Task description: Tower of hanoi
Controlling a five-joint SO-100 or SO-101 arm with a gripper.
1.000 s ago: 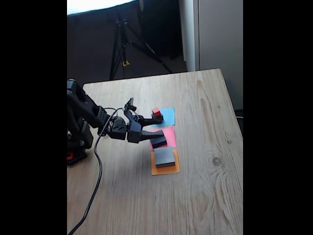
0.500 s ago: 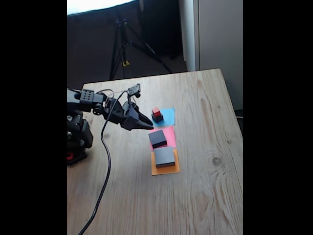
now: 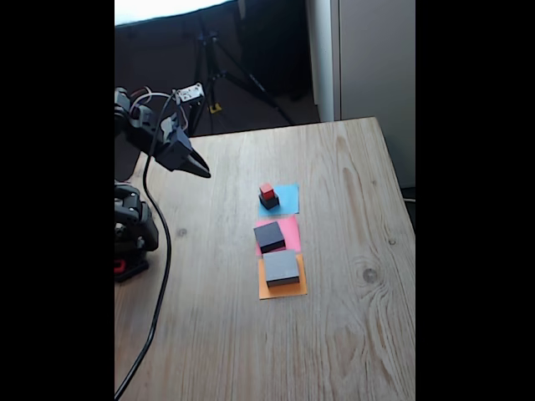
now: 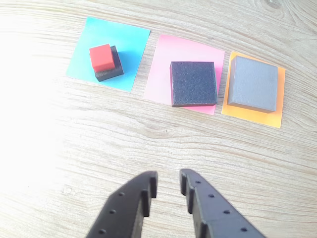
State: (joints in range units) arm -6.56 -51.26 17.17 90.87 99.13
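Observation:
The Tower of Hanoi blocks lie in a row on three paper squares. A tiny red cube point(image 3: 267, 190) point(image 4: 101, 56) sits on the smallest black block point(image 3: 269, 201) point(image 4: 115, 69), on blue paper. The middle black block point(image 3: 270, 237) point(image 4: 194, 83) lies on pink paper. The largest, a grey block point(image 3: 281, 267) point(image 4: 254, 83), rests on orange paper. My gripper point(image 3: 205, 174) point(image 4: 167, 181) hangs raised, left of the blocks in the fixed view and well clear of them. Its fingers hold nothing, with only a thin slit between the tips.
The wooden table point(image 3: 351, 334) has bare room around the papers. The arm's base point(image 3: 132, 230) and a black cable point(image 3: 159, 292) sit at the table's left edge in the fixed view. A tripod point(image 3: 209, 75) stands behind the table.
The gripper let go of the middle black block on the pink paper, closed, and rose back up and to the left, away from the blocks.

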